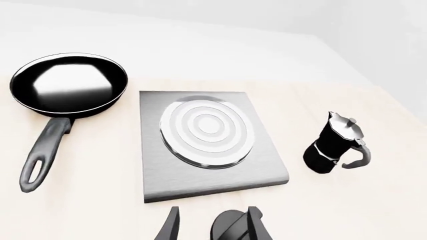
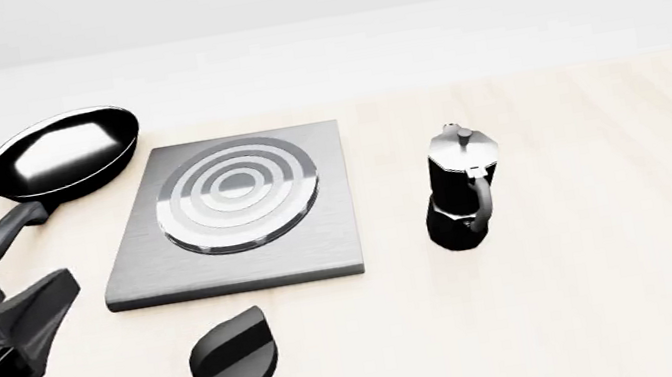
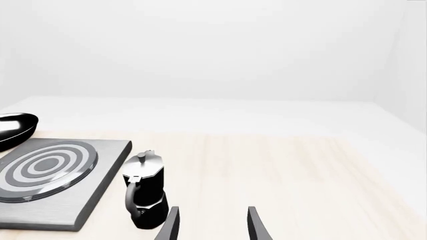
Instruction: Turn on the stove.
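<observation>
A pale wood-grain table [image 2: 598,309] under white walls carries the stove [image 2: 147,274], a flat brushed-metal slab with ringed burner, left of centre. Its ridged black knob [image 2: 236,354] lies just before it, clear of the left hand's [image 1: 210,226] spread fingers. The right hand [image 3: 212,225] is released too. A skewed pinch might slip the smooth knob. Glossy pan [image 2: 63,155] and faceted moka pot [image 2: 461,191] flank the stove.
</observation>
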